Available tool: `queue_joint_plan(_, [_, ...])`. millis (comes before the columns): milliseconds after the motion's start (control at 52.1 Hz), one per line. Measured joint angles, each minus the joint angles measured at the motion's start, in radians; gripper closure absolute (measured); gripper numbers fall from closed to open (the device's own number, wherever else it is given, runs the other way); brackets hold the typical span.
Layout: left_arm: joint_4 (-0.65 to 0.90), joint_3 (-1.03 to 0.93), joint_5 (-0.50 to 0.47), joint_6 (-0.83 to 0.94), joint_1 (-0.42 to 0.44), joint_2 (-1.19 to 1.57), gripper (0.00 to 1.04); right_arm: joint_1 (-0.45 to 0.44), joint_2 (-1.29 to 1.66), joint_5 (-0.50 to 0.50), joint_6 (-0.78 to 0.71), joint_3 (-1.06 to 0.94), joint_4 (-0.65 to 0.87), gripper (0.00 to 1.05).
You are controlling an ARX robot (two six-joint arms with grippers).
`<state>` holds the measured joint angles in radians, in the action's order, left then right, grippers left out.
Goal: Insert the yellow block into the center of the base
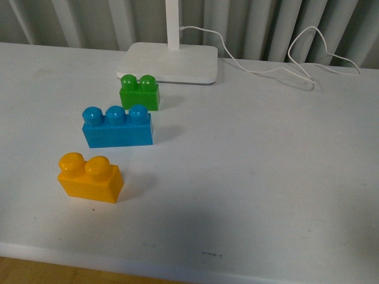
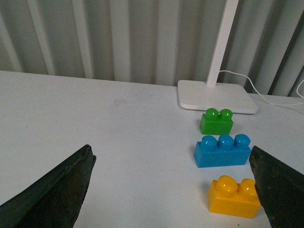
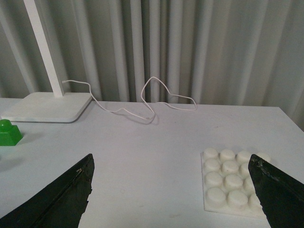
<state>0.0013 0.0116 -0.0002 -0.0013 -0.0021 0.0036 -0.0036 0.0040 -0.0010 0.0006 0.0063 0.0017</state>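
The yellow block [image 1: 90,177] stands on the white table near its front left, two studs up; the left wrist view shows the same yellow block [image 2: 234,196] just inside one dark finger. My left gripper [image 2: 173,190] is open with bare table between its fingers. The base [image 3: 231,183], a white studded plate, lies flat in the right wrist view, partly behind one finger of my open right gripper [image 3: 173,190]. The base is out of the front view, and neither arm appears there.
A blue three-stud brick [image 1: 117,126] and a green two-stud brick [image 1: 140,92] stand in a row behind the yellow one. A white lamp foot [image 1: 169,62] with its pole sits at the back, and its white cable [image 1: 278,59] loops over the table to the right.
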Motion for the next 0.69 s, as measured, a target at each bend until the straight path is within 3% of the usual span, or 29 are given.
queue_joint_plan(691, [0.0,0.0,0.0,0.0,0.0,0.0,0.06,0.0,0.0,0.0,0.0,0.0,0.0,0.09])
